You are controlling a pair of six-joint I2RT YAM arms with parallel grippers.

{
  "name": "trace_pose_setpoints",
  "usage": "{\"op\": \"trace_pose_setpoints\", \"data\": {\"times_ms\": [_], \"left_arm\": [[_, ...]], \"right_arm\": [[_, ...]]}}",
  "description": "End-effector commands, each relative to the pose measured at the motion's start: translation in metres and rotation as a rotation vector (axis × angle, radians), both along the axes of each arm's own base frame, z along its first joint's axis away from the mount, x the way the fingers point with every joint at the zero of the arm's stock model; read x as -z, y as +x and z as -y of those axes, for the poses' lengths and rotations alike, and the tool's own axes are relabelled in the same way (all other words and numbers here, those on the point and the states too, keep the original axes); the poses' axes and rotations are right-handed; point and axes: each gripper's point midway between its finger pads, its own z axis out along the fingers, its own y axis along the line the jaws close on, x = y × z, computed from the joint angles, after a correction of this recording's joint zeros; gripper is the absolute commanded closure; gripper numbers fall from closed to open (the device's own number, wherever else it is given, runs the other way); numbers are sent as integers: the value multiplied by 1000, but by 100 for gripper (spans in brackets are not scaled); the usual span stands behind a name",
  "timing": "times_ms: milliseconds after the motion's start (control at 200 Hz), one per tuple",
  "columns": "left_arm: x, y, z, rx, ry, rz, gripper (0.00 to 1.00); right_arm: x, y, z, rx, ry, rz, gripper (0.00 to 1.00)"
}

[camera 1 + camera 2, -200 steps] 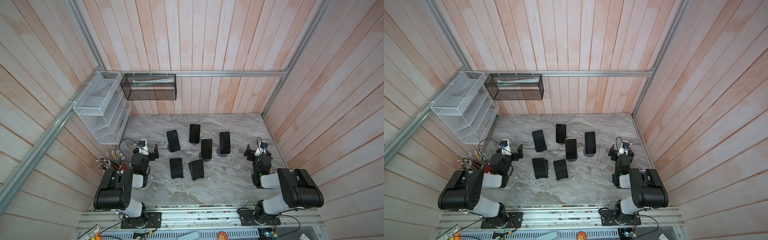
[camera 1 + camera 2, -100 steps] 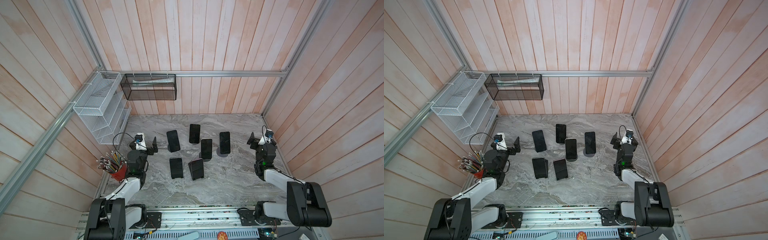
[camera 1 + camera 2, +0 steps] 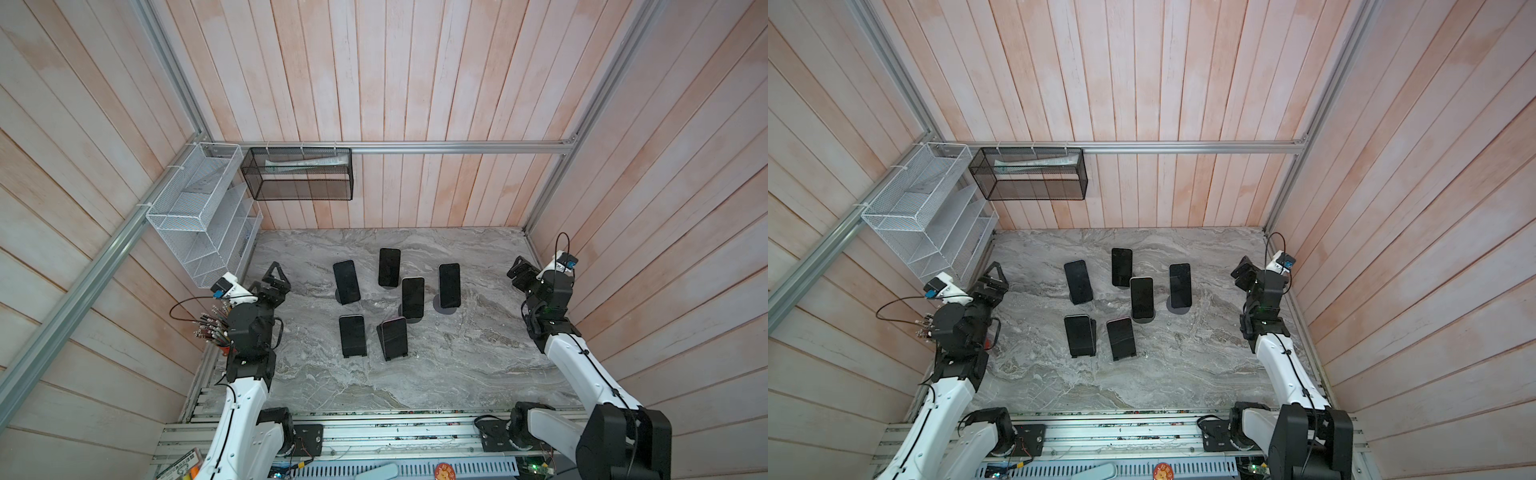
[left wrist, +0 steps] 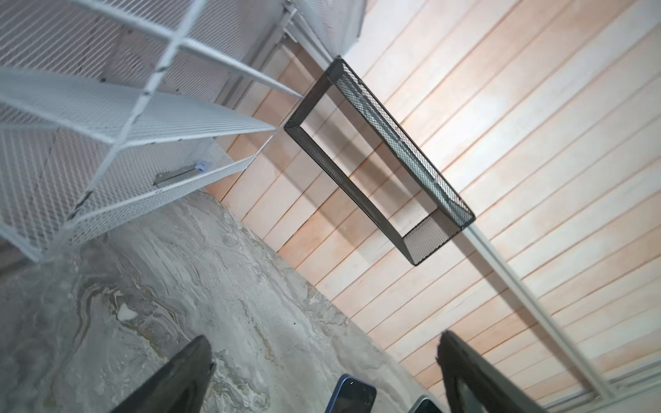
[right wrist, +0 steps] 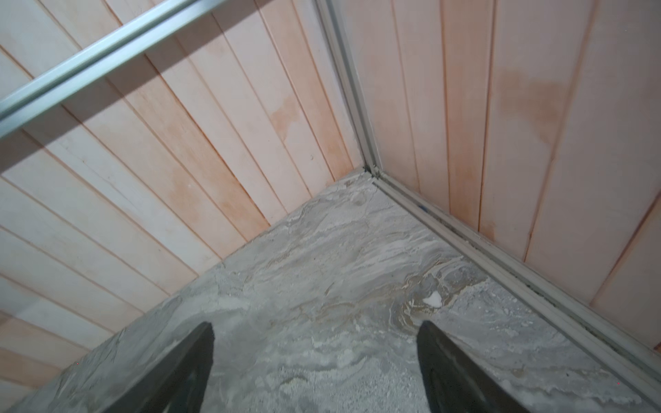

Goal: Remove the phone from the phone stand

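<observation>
At the left wall hangs a white wire rack (image 3: 195,216), with a cup of pencils (image 3: 212,331) below it at the edge of the bench (image 3: 457,365). Just beside these, the left end effector (image 3: 277,281) hovers over the bench, released. Its fingers (image 4: 186,372) stand wide apart with nothing between them, well apart from every phone. A black mesh basket (image 3: 299,176) hangs on the back wall.

In the middle of the bench, 6 dark-screened phones lean back on stands, none lifted off. From the left they are:

- the back-left phone (image 3: 346,281)
- the front-left phone (image 3: 352,335)
- the rear phone (image 3: 389,267)
- the front-right phone (image 3: 394,337), with a pinkish edge
- the centre phone (image 3: 413,297)
- the right phone (image 3: 449,284), propped on a round base (image 3: 439,306)

Near the right wall, the right end effector (image 3: 521,272) hangs above the bench, also released. Its wrist view shows its fingers (image 5: 186,368) parted over bare marble, grasping nothing. It is well apart from the right phone.
</observation>
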Motion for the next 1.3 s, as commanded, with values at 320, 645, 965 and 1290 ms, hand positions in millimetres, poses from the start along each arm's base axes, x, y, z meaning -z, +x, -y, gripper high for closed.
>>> {"op": "trace_pose_setpoints", "data": {"times_ms": [320, 645, 965, 1290], "left_arm": [[35, 3, 70, 414, -154, -196, 0], [28, -7, 110, 613, -131, -201, 0], [-18, -22, 175, 828, 3, -145, 1], [-30, -42, 263, 1041, 94, -98, 0]], "right_arm": [[8, -12, -73, -294, 1, -103, 11], [-1, 1, -133, -443, -150, -186, 13], [3, 14, -149, -499, -168, -271, 13], [12, 25, -168, -589, -142, -318, 6]]}}
